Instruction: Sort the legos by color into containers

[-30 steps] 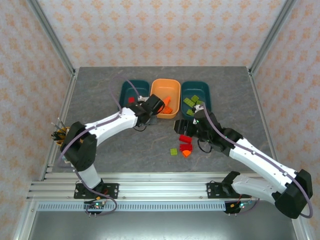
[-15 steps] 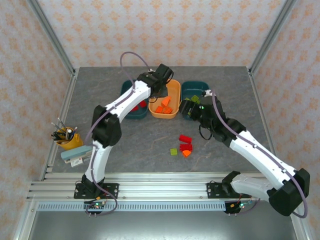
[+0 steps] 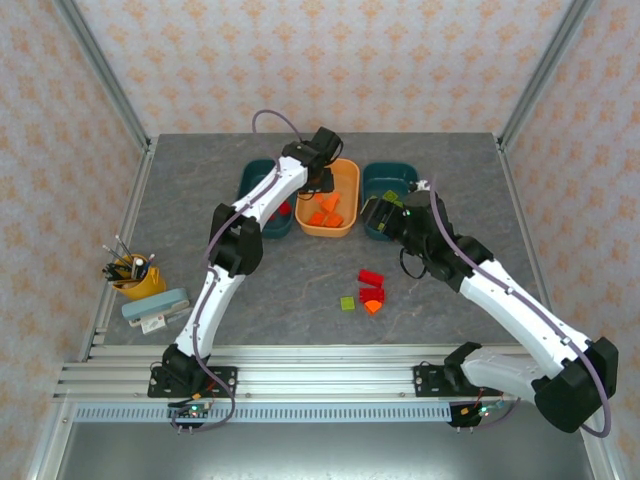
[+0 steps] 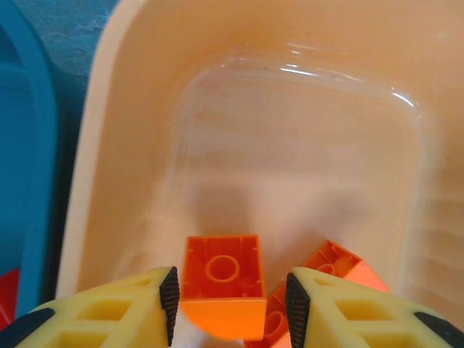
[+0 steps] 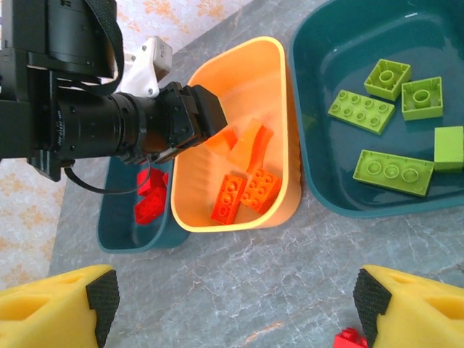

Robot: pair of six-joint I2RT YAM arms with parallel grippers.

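Observation:
My left gripper hangs low inside the orange container. An orange lego sits between its fingers; a gap shows on the right side, so the jaws stand open. More orange legos lie in that container. The left teal container has red legos in it. Several green legos are in the right teal one. My right gripper stands wide open and empty over bare table before the containers. Loose red, orange and green legos lie mid-table.
A yellow pencil cup and a grey-blue stapler stand at the table's left edge. The left arm stretches across the left teal container. Metal cage posts rise at the back corners.
The left arm swung from in front of the containers to over the orange one, and its jaws parted around the orange lego. The right gripper drew back from the loose legos toward the right teal container.

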